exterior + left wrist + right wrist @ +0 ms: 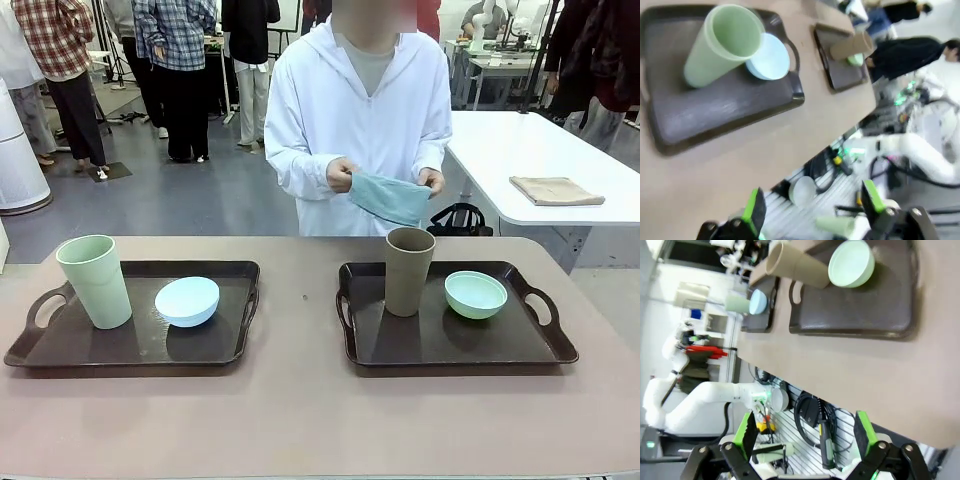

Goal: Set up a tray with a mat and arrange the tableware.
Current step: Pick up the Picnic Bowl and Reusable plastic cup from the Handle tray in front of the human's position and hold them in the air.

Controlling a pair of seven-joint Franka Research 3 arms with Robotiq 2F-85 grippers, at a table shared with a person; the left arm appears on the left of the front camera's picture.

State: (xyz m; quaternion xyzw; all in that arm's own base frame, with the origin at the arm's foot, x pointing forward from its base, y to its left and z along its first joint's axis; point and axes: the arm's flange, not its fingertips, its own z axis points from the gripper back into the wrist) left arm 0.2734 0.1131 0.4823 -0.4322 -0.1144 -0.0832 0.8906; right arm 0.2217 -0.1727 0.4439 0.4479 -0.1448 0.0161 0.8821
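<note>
2 dark trays lie side by side on the table point(300, 410). On the left tray point(60, 352) the pale green tumbler point(95, 280) stands by the left edge and the light blue bowl point(187, 300) by the right. On the right tray point(420, 345) the brown tumbler point(408, 270) stands near the far left corner, with the mint green bowl point(475, 294) toward the right edge. Beyond the table's far edge, a person's hands point(342, 175) hold a teal mat point(390, 198). The left gripper point(814, 201) and right gripper point(805, 429) have their fingers spread and hold nothing.

A grey floor point(200, 195) stretches behind, where several people point(175, 70) stand. To the right, a white table point(530, 150) carries a folded beige cloth point(556, 190).
</note>
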